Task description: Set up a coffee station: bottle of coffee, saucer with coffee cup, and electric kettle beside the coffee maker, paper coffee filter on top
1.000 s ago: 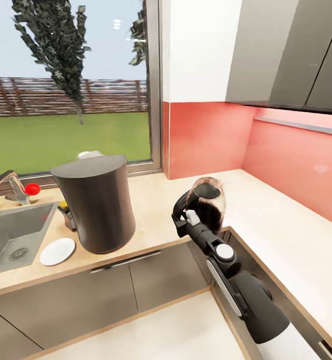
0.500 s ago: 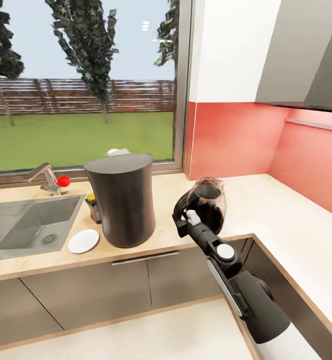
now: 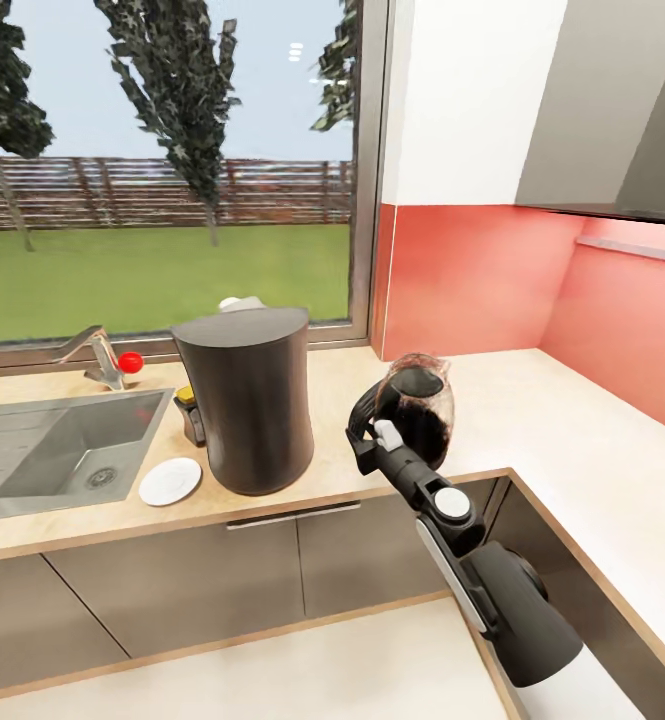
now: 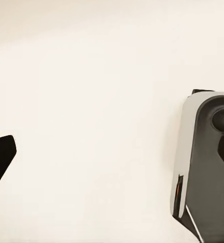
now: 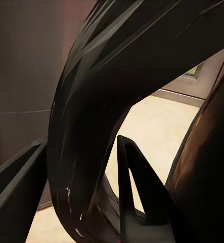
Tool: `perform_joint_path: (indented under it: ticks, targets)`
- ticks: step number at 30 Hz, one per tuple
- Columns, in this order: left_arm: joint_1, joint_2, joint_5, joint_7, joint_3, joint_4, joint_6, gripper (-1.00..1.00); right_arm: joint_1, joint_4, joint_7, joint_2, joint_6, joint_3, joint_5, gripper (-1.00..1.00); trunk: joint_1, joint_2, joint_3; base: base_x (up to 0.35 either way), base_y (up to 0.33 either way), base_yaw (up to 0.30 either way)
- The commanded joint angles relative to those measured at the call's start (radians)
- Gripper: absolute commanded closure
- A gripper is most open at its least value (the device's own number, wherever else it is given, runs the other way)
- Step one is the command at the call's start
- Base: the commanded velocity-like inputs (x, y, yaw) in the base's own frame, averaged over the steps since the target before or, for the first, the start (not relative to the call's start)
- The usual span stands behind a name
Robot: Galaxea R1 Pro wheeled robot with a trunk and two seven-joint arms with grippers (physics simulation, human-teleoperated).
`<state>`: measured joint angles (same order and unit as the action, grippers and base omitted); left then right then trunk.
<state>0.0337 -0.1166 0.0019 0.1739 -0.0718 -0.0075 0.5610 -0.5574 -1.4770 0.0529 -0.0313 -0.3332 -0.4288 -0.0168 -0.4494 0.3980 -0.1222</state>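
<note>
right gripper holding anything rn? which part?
Yes: the right gripper is shut on the kettle, holding it by its black handle, with the kettle at the counter's front edge, right of the coffee maker.

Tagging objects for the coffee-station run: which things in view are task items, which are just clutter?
Task items:
coffee maker
electric kettle, held in the right gripper
saucer
bottle of coffee
kitchen countertop

Just there:
sink
faucet
small red object by the faucet
</note>
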Motion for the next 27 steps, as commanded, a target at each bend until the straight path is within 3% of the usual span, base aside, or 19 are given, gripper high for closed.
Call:
perform_joint_path:
  ticks: [1, 7, 19, 23, 27]
  targets:
    - [0.000, 0.000, 0.000, -0.001, -0.006, 0.001, 0.003, -1.00, -0.001, -0.002, 0.001, -0.001, -0.006, -0.001, -0.001, 1.00, -0.001, 0.002, -0.002, 0.000, 0.000, 0.000]
    - [0.000, 0.003, 0.000, 0.001, -0.005, 0.002, 0.002, -1.00, -0.001, -0.001, 0.001, -0.001, -0.006, -0.001, -0.003, 1.00, -0.001, 0.002, -0.003, 0.022, -0.003, 0.043]
    - [0.000, 0.003, 0.006, 0.004, -0.008, 0.002, 0.002, -1.00, -0.001, 0.000, 0.001, -0.003, -0.006, -0.001, 0.001, 1.00, -0.001, 0.002, -0.010, 0.207, -0.137, 0.225]
    - [0.000, 0.003, 0.006, 0.005, -0.008, 0.003, 0.002, -1.00, -0.001, 0.005, 0.005, -0.041, -0.005, -0.007, 0.003, 1.00, -0.001, 0.002, -0.010, 0.107, -0.073, 0.033]
    - [0.000, 0.003, 0.006, 0.006, -0.008, 0.003, 0.002, -1.00, -0.001, 0.011, 0.028, -0.058, -0.004, -0.016, 0.004, 1.00, -0.001, 0.002, -0.010, 0.012, -0.008, 0.003]
